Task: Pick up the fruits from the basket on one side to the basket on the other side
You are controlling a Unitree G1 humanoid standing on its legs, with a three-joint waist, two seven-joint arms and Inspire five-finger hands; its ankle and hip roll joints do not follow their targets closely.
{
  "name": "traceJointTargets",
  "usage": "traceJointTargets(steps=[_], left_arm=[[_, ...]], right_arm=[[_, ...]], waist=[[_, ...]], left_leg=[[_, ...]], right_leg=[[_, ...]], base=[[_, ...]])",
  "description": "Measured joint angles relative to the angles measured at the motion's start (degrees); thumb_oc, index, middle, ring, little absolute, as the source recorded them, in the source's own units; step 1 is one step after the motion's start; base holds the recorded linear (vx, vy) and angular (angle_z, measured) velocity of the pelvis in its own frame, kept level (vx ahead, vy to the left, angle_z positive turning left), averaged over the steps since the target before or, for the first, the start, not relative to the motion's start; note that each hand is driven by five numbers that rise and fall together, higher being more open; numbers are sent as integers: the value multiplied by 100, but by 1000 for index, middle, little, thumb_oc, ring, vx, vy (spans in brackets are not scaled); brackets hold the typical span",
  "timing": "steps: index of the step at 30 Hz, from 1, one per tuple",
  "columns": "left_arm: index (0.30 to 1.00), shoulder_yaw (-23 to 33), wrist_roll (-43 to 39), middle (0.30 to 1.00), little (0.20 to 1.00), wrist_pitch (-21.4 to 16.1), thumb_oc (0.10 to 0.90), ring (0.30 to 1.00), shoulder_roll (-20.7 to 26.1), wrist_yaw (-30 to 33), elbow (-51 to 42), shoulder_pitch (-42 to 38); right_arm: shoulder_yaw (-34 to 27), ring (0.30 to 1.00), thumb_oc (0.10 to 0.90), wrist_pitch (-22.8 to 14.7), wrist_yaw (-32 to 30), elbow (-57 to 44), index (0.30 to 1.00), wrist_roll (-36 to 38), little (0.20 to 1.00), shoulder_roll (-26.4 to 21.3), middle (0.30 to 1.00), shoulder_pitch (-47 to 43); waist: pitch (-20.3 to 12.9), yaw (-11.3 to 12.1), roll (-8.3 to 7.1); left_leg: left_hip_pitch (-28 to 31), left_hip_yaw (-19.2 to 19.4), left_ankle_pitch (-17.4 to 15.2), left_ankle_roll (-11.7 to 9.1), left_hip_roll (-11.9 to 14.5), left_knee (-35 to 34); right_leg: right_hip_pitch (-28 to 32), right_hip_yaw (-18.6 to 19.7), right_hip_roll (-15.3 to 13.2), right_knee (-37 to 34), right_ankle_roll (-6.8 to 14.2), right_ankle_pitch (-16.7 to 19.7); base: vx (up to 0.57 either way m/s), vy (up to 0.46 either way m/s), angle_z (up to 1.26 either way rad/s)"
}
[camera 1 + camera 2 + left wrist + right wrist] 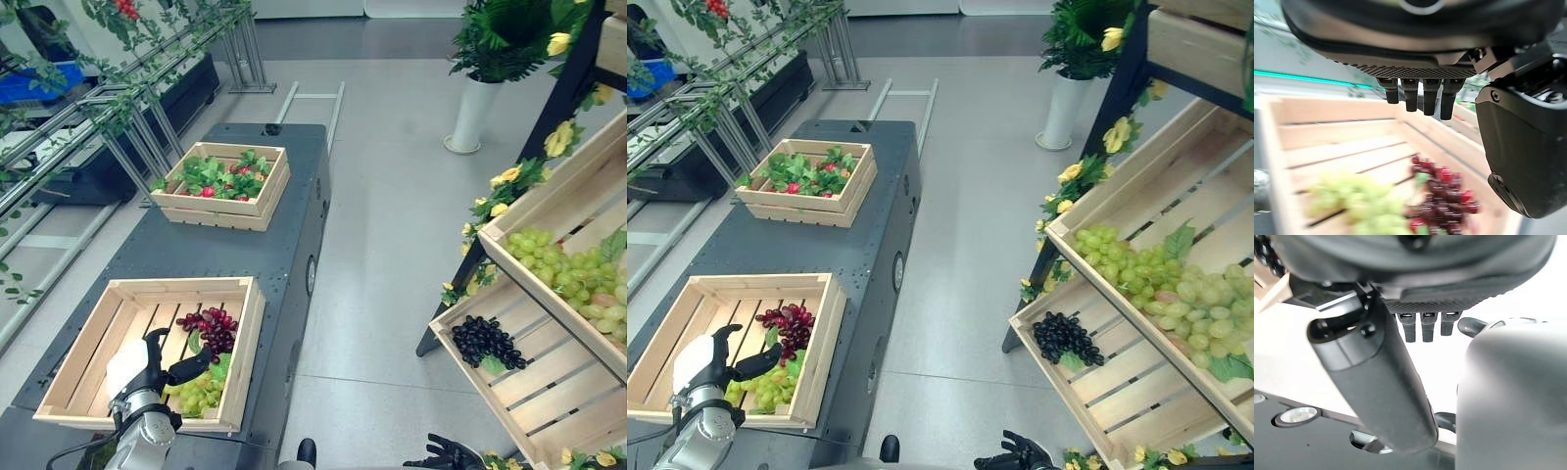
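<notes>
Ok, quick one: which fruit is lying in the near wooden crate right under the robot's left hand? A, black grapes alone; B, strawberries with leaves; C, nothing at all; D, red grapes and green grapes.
D: the near crate on the dark table holds a bunch of red grapes and a bunch of green grapes, with the left hand open above them.

Near crate [245, 338]: pale unfinished slatted wood. Table [225, 250]: dark matt top. Red grapes [214, 328]: glossy.
</notes>
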Motion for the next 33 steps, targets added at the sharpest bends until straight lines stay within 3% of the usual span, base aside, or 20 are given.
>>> traceJointTargets(steps=[8,14,21,26,33], left_arm=[[900,1,353,900,900,342,800,900,17,233,394,-31],[900,-14,477,900,900,388,800,900,143,305,555,-198],[900,-74,600,900,900,393,800,900,515,470,622,-819],[900,-294,608,900,900,373,800,900,910,682,741,-1549],[900,-532,658,900,900,349,800,900,1171,971,737,-2005]], right_arm=[[26,900,800,-1,27,-4,900,-1,900,-5,900,-64],[150,900,800,-5,69,-19,900,-6,900,-80,900,-265],[195,900,800,-72,220,-20,900,-4,900,-190,900,-686],[216,900,800,-237,338,-83,900,17,900,-197,900,-1144],[316,900,800,-361,441,-255,900,28,900,-186,900,-1313]], waist=[[72,93,-16],[436,118,-83],[946,129,-291],[1509,168,-456],[1879,216,-669]], left_leg=[[-156,-120,28,1,-23,2],[-290,-173,61,-14,-22,9],[-586,-270,81,-6,-29,145],[-946,-314,72,-12,-24,387],[-1139,-319,5,-10,-10,607]], right_leg=[[-84,-136,-6,2,1,-1],[-159,-234,6,23,3,-1],[-320,-278,20,28,49,37],[-591,-278,24,146,31,58],[-701,-272,33,207,23,59]], base=[[1,62,8],[-36,44,7],[-63,19,6],[-58,3,4],[-40,-19,1]])
